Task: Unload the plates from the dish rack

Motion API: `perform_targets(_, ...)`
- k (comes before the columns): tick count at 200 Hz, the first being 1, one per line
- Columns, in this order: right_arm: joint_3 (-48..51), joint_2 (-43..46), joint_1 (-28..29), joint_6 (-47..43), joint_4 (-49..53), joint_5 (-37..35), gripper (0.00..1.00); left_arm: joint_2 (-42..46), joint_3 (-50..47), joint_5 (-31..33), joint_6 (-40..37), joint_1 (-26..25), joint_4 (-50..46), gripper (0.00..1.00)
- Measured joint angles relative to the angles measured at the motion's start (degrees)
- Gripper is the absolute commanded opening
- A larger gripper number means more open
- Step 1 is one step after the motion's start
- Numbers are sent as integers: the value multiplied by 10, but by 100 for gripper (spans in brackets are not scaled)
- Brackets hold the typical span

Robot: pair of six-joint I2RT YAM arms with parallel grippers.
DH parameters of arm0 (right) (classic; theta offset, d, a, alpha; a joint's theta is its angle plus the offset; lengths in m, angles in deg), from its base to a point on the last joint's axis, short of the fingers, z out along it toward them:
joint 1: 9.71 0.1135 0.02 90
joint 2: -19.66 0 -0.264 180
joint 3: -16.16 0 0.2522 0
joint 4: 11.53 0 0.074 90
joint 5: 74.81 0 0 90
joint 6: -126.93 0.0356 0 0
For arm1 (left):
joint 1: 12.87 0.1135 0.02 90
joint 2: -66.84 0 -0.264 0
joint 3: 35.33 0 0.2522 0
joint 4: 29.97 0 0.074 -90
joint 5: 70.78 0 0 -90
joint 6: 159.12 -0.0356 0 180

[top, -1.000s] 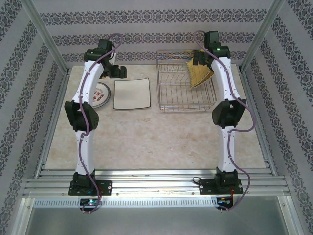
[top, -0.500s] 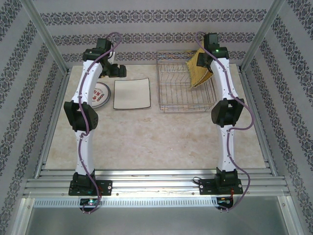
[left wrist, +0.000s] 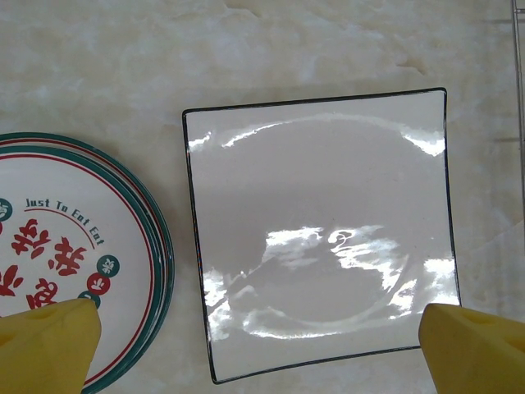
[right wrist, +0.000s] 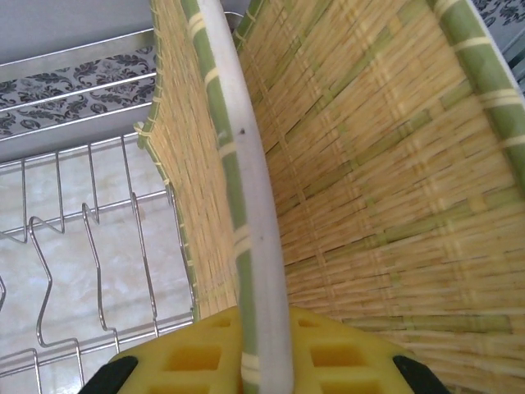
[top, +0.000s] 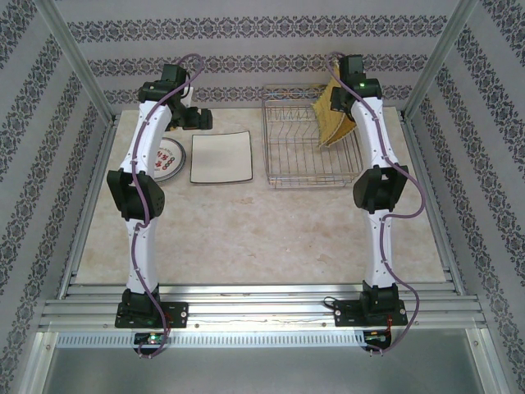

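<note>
The silver wire dish rack [top: 308,152] stands at the back right, with yellow woven-pattern square plates [top: 332,123] leaning in its right end. My right gripper [right wrist: 264,361] is shut on the white-and-green rim [right wrist: 246,189] of one yellow plate, a yellow pad on each side of it. Another yellow plate [right wrist: 394,180] leans close on the right. My left gripper [left wrist: 262,353] hangs open above the plain white square plate [left wrist: 320,230], which lies flat on the table. Next to it lies a stack of round plates with red Chinese characters.
Rack divider wires [right wrist: 90,238] stand bare left of the held plate. The white square plate [top: 220,158] and round stack [top: 168,158] lie left of the rack. Aluminium frame posts and patterned walls close in the table; the marble top [top: 262,230] spreads out in front.
My right gripper's jaws have closed onto the yellow plate's rim, and the plates' top corner now shows higher beside the wrist. The left arm has not moved.
</note>
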Motion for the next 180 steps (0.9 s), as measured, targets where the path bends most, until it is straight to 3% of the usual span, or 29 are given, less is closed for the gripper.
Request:
perform_targets(80,0,11,7,0,13,-16,0,10,-13,0,0,0,0,100)
perform_targets(180,2,128,17,-13,31,-34,0,24,-36,4,1,0,0,100)
